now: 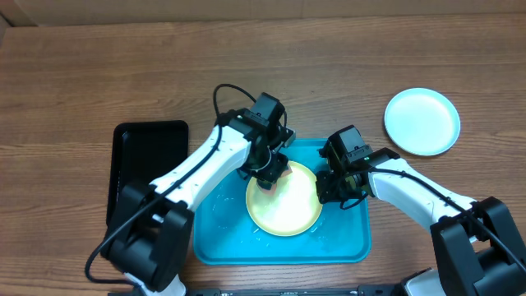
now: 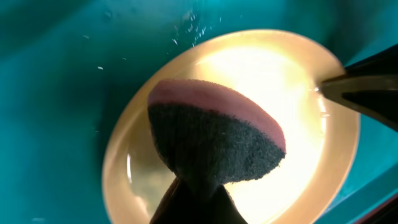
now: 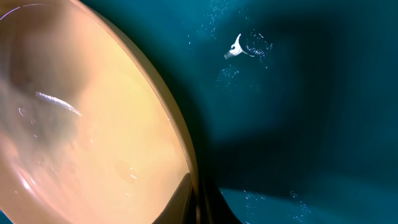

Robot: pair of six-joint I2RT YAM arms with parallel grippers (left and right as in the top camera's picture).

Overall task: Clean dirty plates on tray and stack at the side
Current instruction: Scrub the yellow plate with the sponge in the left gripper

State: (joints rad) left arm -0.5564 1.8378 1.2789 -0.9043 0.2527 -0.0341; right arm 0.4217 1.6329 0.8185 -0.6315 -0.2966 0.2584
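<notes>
**Here, a sponge meets a plate in the tray**

Down on the wooden worktop (image 1: 74, 74), the turquoise tray (image 1: 222, 242) lies near the front edge. One pale yellow plate (image 1: 288, 210) sits inside it, near the tray's middle. Both arms reach over that plate.

The left tool (image 1: 267, 174) is over the plate's far-left rim. Its wrist view shows it pinched tight on a sponge (image 2: 217, 143). The sponge's dark scouring face is turned to the camera, with a pink layer along its upper edge. The sponge is squeezed narrow where the fingers hold it and fans out wide over the plate's pale centre. Whether it presses on the plate or sits just above it cannot be told.

The right tool (image 1: 330, 187) is at the plate's right rim. It appears to be closed on that rim. In the left wrist view its dark fingers lie above and below the edge, and in its own wrist view the rim runs straight down between them. Only a sliver of the fingers shows there, so the grip is likely rather than certain.

Small water drops (image 3: 249, 46) speckle the tray floor beside the plate, and the plate's surface shines wet.

A light blue plate (image 1: 422, 122) with a white centre lies alone on the worktop, well apart to the far right of the tray. A glossy black tray (image 1: 136, 164) lies just beside the turquoise one on its left.
</notes>
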